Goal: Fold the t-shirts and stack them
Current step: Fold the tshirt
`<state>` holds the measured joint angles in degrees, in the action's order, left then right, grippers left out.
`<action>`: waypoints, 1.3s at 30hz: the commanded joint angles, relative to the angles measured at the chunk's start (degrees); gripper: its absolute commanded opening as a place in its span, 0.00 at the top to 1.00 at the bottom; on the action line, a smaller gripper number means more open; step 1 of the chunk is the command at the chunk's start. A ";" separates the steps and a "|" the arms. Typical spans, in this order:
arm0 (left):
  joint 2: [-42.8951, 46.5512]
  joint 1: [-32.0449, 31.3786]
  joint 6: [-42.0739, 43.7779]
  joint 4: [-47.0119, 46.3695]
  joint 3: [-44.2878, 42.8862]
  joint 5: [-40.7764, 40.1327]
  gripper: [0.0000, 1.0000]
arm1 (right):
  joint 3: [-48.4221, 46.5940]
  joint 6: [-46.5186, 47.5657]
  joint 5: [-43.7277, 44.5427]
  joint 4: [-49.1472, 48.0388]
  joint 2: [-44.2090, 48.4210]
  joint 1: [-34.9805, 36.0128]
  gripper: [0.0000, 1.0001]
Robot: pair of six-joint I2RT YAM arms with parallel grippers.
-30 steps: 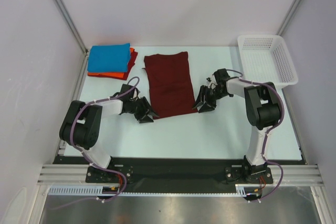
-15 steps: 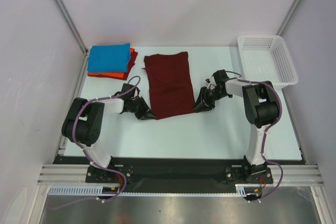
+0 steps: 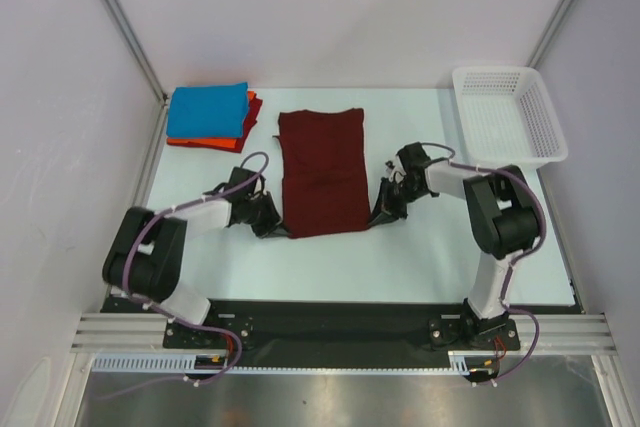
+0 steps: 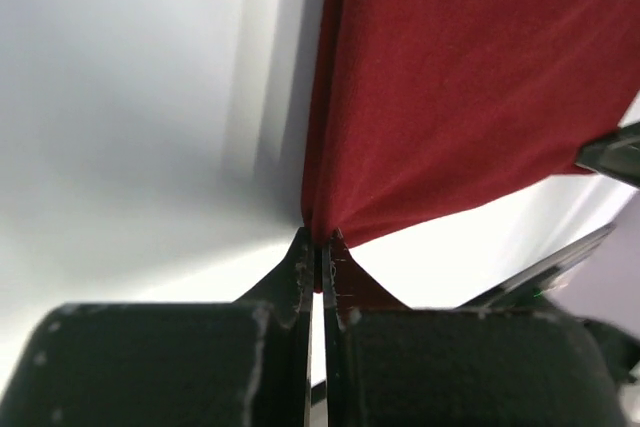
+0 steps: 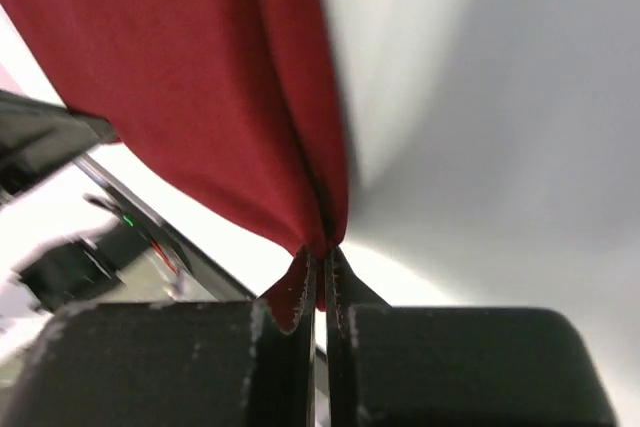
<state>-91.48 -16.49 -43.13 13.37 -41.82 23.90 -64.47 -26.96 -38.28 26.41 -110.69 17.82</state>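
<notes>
Maroon t-shirt in 2 grippers

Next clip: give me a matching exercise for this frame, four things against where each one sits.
Things:
1. maroon t-shirt
2. blue t-shirt
3. orange-red t-shirt
4. white mesh basket

Places:
A. far right corner of the table
B. far left, on top of another shirt
C. spread flat mid-table
D. far left, beneath another shirt

Pairs: 1-C, 2-B, 3-D, 4-A
</notes>
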 commanded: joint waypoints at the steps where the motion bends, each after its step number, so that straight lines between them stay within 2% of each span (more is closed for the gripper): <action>1: 9.46 -2.66 2.80 7.28 5.15 -4.83 1.00 | 5.13 -0.37 3.47 4.26 9.25 3.35 1.00; 6: 27.12 -5.30 0.25 16.59 11.14 -7.11 1.00 | 15.75 -4.59 4.09 5.31 21.02 6.25 1.00; 7: 33.24 -5.74 -0.63 18.35 12.19 -6.85 1.00 | 17.08 -5.11 3.57 5.75 25.40 6.52 1.00; 10: 42.92 -6.18 -1.34 25.64 11.33 -6.58 1.00 | 18.85 -6.52 3.13 9.08 31.05 7.58 1.00; 14: 44.91 -6.18 0.59 32.25 5.54 -7.73 1.00 | 15.70 -8.19 3.04 12.43 36.51 7.40 1.00; 18: 35.61 -6.18 4.62 31.64 -3.42 -6.94 1.00 | 5.51 -6.53 5.41 17.25 32.76 6.17 1.00; 20: 31.21 -6.01 7.00 31.64 -11.15 -8.78 1.00 | -1.32 -5.39 6.38 18.14 29.85 4.60 1.00; 21: 25.79 -5.31 9.62 32.24 -16.74 -9.39 1.00 | -5.63 -4.77 6.20 18.06 26.44 3.37 1.00; 22: 23.30 -4.70 10.78 32.42 -19.41 -9.40 1.00 | -5.67 -4.42 5.77 17.97 24.67 3.36 1.00; 27: 3.81 2.07 16.23 33.22 -34.36 -6.59 1.00 | -24.95 -0.56 6.47 21.47 10.61 0.82 1.00; 28: 1.24 2.51 17.11 32.26 -38.21 -6.33 1.00 | -27.88 -0.11 5.94 22.36 5.11 0.55 1.00; 30: -4.72 3.04 19.65 33.74 -43.49 -4.13 1.00 | -35.24 1.20 6.29 24.56 0.24 0.11 1.00; 31: -10.24 3.13 20.54 36.44 -49.44 -4.47 1.00 | -37.20 1.30 6.46 24.82 -4.22 0.02 1.00; 33: -15.02 3.22 22.38 37.78 -56.05 -4.48 1.00 | -40.89 1.12 6.03 25.09 -7.68 -0.16 1.00; 39: -24.26 3.57 22.75 36.73 -62.23 -4.04 1.00 | -49.96 -0.63 5.77 24.74 -16.30 -0.77 1.00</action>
<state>-114.56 -13.41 -22.87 48.93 -99.81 18.35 -109.34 -27.33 -31.81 49.58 -125.73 17.37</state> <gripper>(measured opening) 0.023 0.022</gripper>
